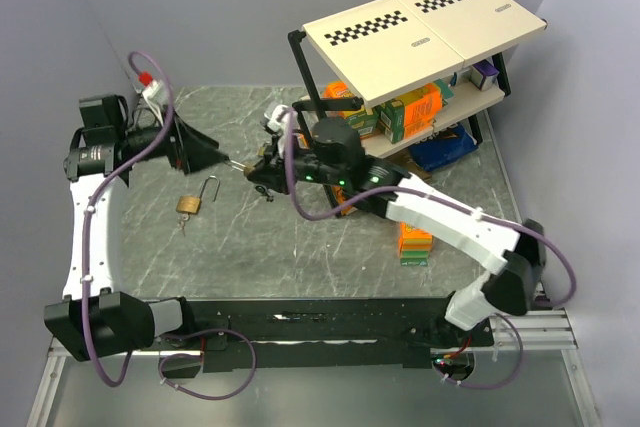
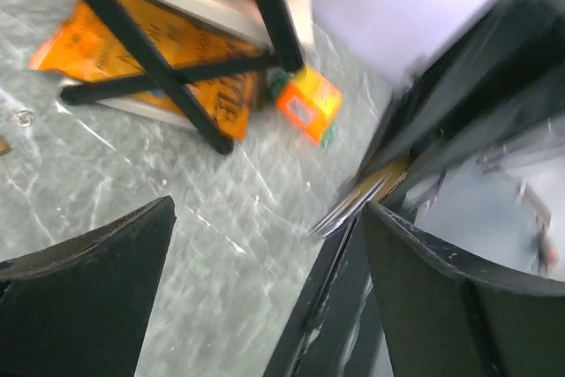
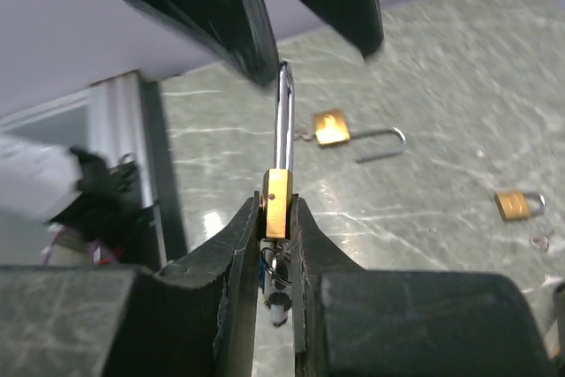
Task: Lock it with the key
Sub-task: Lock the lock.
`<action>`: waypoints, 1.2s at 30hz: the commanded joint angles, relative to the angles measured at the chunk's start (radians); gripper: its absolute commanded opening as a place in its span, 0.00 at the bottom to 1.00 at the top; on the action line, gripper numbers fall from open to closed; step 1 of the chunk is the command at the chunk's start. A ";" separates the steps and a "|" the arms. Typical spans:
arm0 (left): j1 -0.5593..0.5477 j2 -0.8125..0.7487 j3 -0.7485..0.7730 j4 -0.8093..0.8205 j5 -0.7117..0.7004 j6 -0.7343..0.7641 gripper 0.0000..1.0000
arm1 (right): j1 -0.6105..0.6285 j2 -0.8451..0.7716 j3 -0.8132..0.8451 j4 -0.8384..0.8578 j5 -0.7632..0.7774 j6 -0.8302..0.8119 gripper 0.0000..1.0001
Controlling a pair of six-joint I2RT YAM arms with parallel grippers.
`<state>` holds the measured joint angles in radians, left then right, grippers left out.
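shelf [image 1: 430, 32]: boxes [image 1: 412, 112] inside | right end effector [image 3: 276, 216]: clamps padlock [image 3: 277, 187]

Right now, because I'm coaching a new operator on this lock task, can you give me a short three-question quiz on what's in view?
1. True or false: the right pincer is shut on a brass padlock, its shackle pointing away from the wrist.
2. In the right wrist view, how many more padlocks lie on the table? A none, B one, C two.
3. Fill in: the left pincer stands ___.
Key: 1 true. 2 C: an open-shackled padlock and a second padlock. 3 open.
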<state>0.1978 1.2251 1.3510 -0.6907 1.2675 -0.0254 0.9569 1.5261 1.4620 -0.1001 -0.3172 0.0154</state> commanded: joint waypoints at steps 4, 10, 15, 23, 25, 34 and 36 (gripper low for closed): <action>-0.052 0.013 0.031 -0.669 0.130 1.113 0.86 | -0.018 -0.237 -0.107 -0.122 -0.218 -0.135 0.00; -0.299 -0.082 -0.079 -0.570 0.033 1.138 0.69 | -0.030 -0.369 -0.212 -0.246 -0.256 -0.199 0.00; -0.484 -0.248 -0.233 0.020 -0.097 0.586 0.64 | -0.033 -0.445 -0.249 -0.354 -0.302 -0.290 0.00; -0.733 -0.242 -0.237 0.141 -0.306 0.436 0.54 | -0.047 -0.466 -0.253 -0.388 -0.306 -0.290 0.00; -0.761 -0.233 -0.228 0.138 -0.338 0.441 0.51 | -0.050 -0.465 -0.252 -0.388 -0.303 -0.292 0.00; -0.811 -0.208 -0.207 0.076 -0.381 0.486 0.34 | -0.050 -0.468 -0.258 -0.386 -0.284 -0.293 0.00; -0.813 -0.207 -0.204 0.059 -0.382 0.502 0.31 | -0.050 -0.469 -0.262 -0.385 -0.260 -0.292 0.00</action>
<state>-0.6086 1.0142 1.1019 -0.6140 0.9112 0.4511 0.9089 1.0851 1.2037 -0.5091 -0.5858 -0.2604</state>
